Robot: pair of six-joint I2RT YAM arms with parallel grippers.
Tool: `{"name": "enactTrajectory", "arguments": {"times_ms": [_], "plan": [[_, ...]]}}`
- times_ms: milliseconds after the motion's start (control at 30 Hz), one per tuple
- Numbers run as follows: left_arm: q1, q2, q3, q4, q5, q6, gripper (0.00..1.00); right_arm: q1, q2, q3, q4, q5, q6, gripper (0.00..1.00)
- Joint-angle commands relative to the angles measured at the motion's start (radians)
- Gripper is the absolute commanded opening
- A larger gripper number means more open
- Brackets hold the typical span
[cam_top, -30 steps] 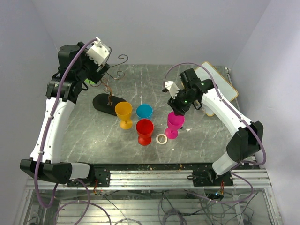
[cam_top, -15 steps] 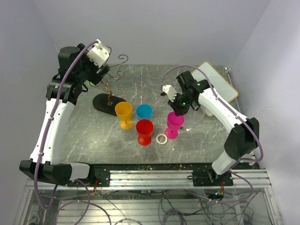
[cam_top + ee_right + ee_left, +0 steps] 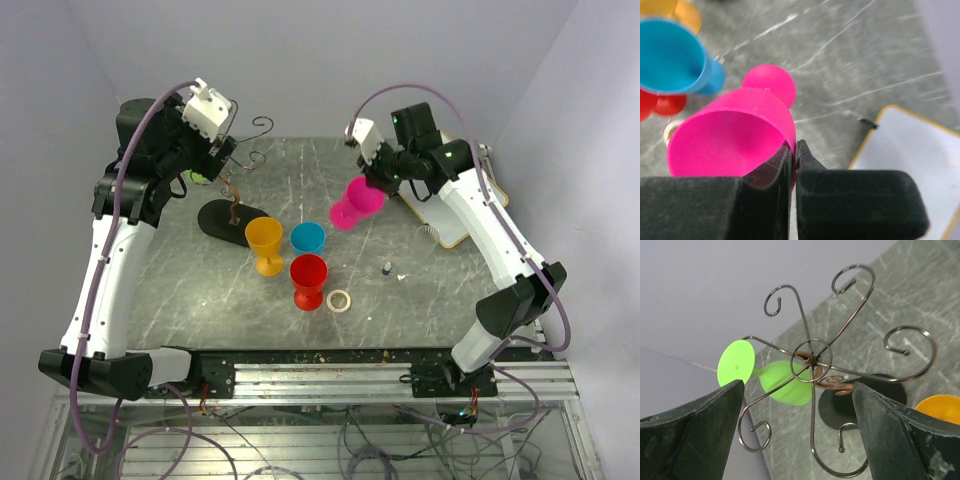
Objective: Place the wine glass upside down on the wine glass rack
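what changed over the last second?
The right tool shut on the pink glass at its rim, lifted it off the table and carried it toward the far edge, tilted. The left tool, open by the rack, the yellow glass, blue glass and red glass stayed put.

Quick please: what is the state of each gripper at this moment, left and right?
Left gripper: open, holding nothing.
Right gripper: closed, fingers pinching the rim of the pink wine glass.
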State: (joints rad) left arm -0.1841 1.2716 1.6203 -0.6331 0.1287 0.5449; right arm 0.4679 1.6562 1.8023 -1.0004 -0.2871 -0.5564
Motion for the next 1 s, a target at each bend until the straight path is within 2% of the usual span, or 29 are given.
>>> {"name": "enactTrajectory", "arguments": {"times_ms": [0,100,267,433,533,967], "plan": [[0.005,-0.018,0.065,0.059,0.106,-0.127,1.00,-0.002,0.029,0.142,0.102,0.110,0.063,0.00],[0.005,-0.019,0.082,0.087,0.121,-0.254,0.98,0.000,0.018,0.187,0.177,0.154,0.110,0.00],[0.005,-0.028,0.079,0.138,0.261,-0.477,0.91,0.003,-0.024,0.225,0.271,0.135,0.153,0.00],[0.005,-0.004,0.006,0.262,0.416,-0.729,0.84,0.008,-0.116,0.159,0.443,0.058,0.203,0.00],[0.004,0.030,-0.039,0.353,0.490,-0.876,0.82,0.008,-0.087,0.241,0.424,-0.004,0.255,0.00],[-0.034,0.071,-0.103,0.468,0.543,-1.020,0.74,0.011,-0.055,0.327,0.442,-0.261,0.409,0.00]]}}
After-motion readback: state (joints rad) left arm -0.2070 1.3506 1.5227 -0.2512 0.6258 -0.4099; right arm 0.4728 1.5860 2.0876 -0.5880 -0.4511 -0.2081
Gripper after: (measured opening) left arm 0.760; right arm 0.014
